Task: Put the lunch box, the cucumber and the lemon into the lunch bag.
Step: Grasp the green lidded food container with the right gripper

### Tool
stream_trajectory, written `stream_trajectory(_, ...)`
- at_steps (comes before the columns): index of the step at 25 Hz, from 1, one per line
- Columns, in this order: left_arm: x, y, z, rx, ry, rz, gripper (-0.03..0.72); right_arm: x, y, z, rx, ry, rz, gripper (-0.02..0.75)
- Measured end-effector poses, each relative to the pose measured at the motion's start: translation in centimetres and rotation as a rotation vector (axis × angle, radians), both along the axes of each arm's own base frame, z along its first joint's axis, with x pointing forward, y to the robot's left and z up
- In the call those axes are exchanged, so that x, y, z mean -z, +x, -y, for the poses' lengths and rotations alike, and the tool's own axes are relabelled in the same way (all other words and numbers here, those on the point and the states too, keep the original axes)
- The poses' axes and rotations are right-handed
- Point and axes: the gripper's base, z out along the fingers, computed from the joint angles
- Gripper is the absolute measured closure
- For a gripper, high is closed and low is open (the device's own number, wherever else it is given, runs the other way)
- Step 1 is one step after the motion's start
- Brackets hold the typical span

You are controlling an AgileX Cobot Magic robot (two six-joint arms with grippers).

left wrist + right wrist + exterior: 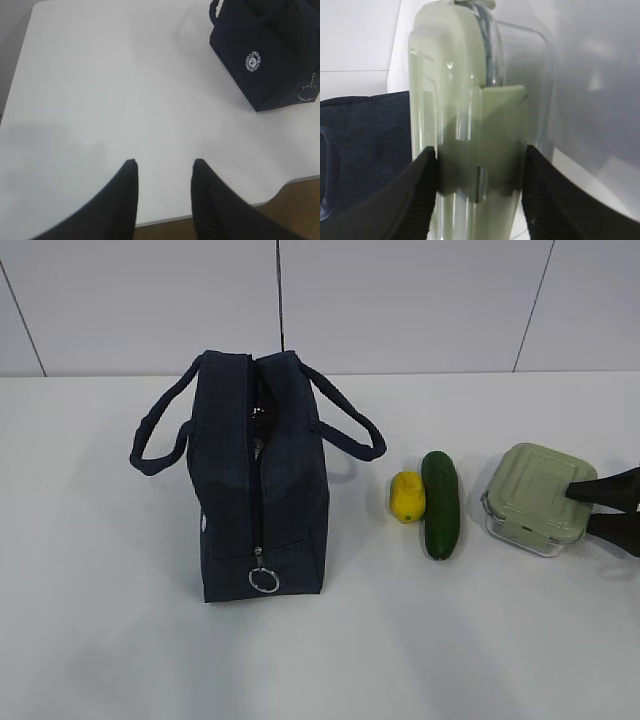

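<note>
The navy lunch bag [260, 480] stands left of centre, its top zipper gaping at the far end, with the ring pull [263, 580] at the near end. The yellow lemon [407, 496] and the dark green cucumber [440, 504] lie side by side to its right. Further right sits the lunch box [535, 495], glass with a sage-green lid. My right gripper [582, 508] is shut on it from the right edge. In the right wrist view its fingers press lid and glass [455, 90] either side of my right gripper [479, 165]. My left gripper [165, 162] hangs open over bare table, holding nothing.
The white table [120, 640] spreads to the left and front of the bag. In the left wrist view the lunch bag [270, 55] with its white logo sits at top right, and the table's edge [280, 192] curves close behind the fingers.
</note>
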Motion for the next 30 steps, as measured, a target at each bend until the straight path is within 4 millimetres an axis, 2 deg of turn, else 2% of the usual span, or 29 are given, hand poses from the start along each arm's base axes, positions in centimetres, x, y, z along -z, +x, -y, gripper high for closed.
stream_trajectory(30, 0.00, 0.00, 0.00, 0.000, 0.000, 0.000, 0.433, 0.01, 0.02, -0.05, 0.022, 0.034, -0.043, 0.364)
